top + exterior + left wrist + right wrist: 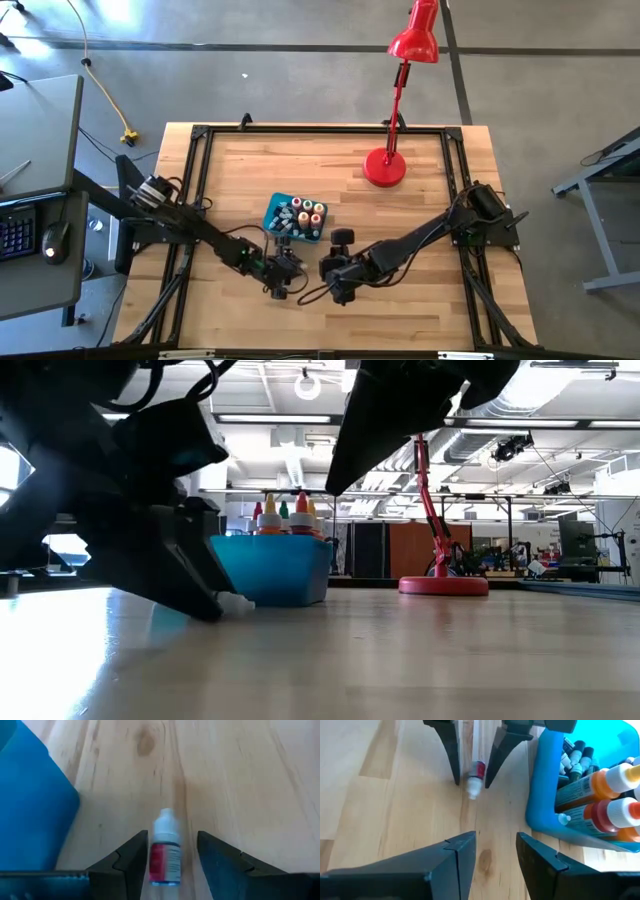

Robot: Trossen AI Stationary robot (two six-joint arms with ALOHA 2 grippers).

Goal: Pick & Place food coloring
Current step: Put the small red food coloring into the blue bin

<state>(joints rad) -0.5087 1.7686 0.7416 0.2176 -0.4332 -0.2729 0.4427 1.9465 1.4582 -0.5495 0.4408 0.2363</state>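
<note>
My left gripper [172, 865] is down at the table just beside the blue tub [545, 780], its fingers spread on either side of a small white-capped bottle [165, 847] with a red label that lies flat on the wood; I see a sliver of gap on each side, so I judge it not yet pinched, though the low view is too dark to confirm. My right gripper [495, 855] hovers close opposite, fingers apart and empty. The other bottles [600, 785] stand packed in the tub, orange, red and dark ones among them.
</note>
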